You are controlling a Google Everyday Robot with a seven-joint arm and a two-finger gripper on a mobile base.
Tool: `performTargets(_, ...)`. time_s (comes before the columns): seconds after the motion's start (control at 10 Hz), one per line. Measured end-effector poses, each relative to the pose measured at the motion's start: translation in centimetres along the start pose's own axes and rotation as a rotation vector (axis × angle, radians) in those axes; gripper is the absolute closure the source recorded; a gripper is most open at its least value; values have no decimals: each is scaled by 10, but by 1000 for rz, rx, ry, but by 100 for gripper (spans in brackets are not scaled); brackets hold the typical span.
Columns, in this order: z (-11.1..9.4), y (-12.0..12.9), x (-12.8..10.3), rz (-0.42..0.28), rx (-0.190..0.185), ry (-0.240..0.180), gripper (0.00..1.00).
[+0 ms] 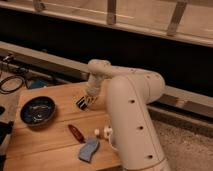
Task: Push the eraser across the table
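Observation:
The eraser (83,102), a small black bar with a white stripe, lies tilted on the light brown wooden table (55,97), toward its far right part. My gripper (90,98) reaches down from the white arm and sits right beside the eraser on its right, touching or nearly touching it.
A dark bowl (37,111) stands at the left of the table. A dark red oblong thing (76,133) and a blue cloth-like piece (88,150) lie near the front edge. A small white object (102,133) sits by the arm's base. Black cables (12,82) lie off the left.

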Motion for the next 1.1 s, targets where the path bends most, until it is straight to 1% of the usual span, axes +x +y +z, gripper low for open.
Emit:
performTargets(0.1, 3, 7, 5, -6, 5, 7, 98)
performTargets(0.2, 5, 9, 6, 0, 11, 4, 98)
performTargets(0.3, 2, 7, 5, 19, 19, -15, 98)
performTargets(0.4, -5, -2, 2, 50, 24, -37, 98)
performTargets(0.5, -10, -13, 0, 73, 26, -49, 98)
performTargets(0.6, -16, -24, -1, 98, 21, -64, 98)
performTargets(0.8, -36, -61, -7, 173, 5, -98, 98)
performTargets(0.9, -43, -72, -10, 198, 4, -113, 98)
performTargets(1.0, -50, -75, -15, 213, -1, -139, 98)
performTargets(1.1, -57, -75, -19, 215, -2, -176, 98)
